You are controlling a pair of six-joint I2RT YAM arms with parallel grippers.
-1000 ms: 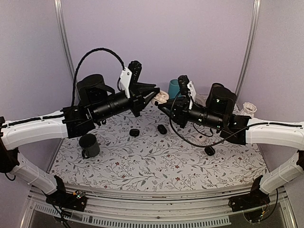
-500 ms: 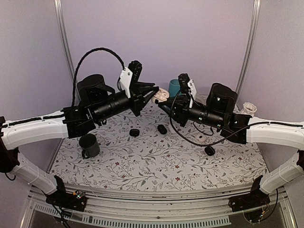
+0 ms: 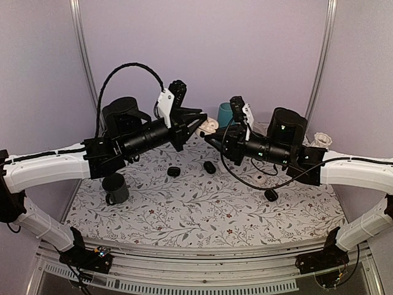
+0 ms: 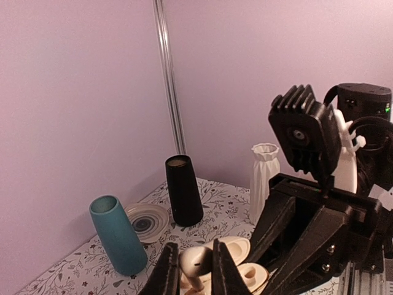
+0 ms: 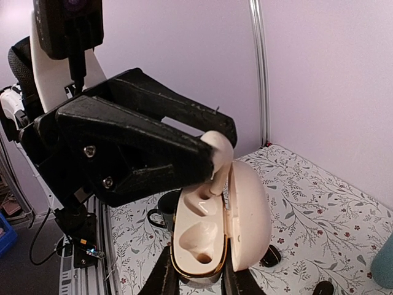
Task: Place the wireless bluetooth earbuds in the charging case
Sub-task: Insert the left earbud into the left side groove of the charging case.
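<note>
The charging case (image 5: pixel 199 246) is white, its lid (image 5: pixel 249 215) swung open, and my right gripper (image 5: pixel 196 270) is shut on its base. My left gripper (image 4: pixel 193 252) is shut on a white earbud (image 4: pixel 198 261). In the right wrist view the earbud (image 5: pixel 218 153) hangs over the case's upper socket with its stem tip at the socket mouth; the lower socket shows bare. From above, both grippers meet in mid-air over the table's back middle, the left gripper (image 3: pixel 199 123) just above the right gripper (image 3: pixel 209 138). The case (image 4: pixel 236 249) sits right behind the earbud.
A dark mug (image 3: pixel 115 187) stands at the left. Small black cases (image 3: pixel 174 171) (image 3: pixel 210 166) (image 3: pixel 271 195) lie on the floral table. At the back are a teal cup (image 4: pixel 116 236), a plate (image 4: pixel 146 221), a tall black cup (image 4: pixel 183 190) and a white vase (image 4: pixel 265 178).
The left arm has edged slightly to the right, toward the case. Both grips are unchanged.
</note>
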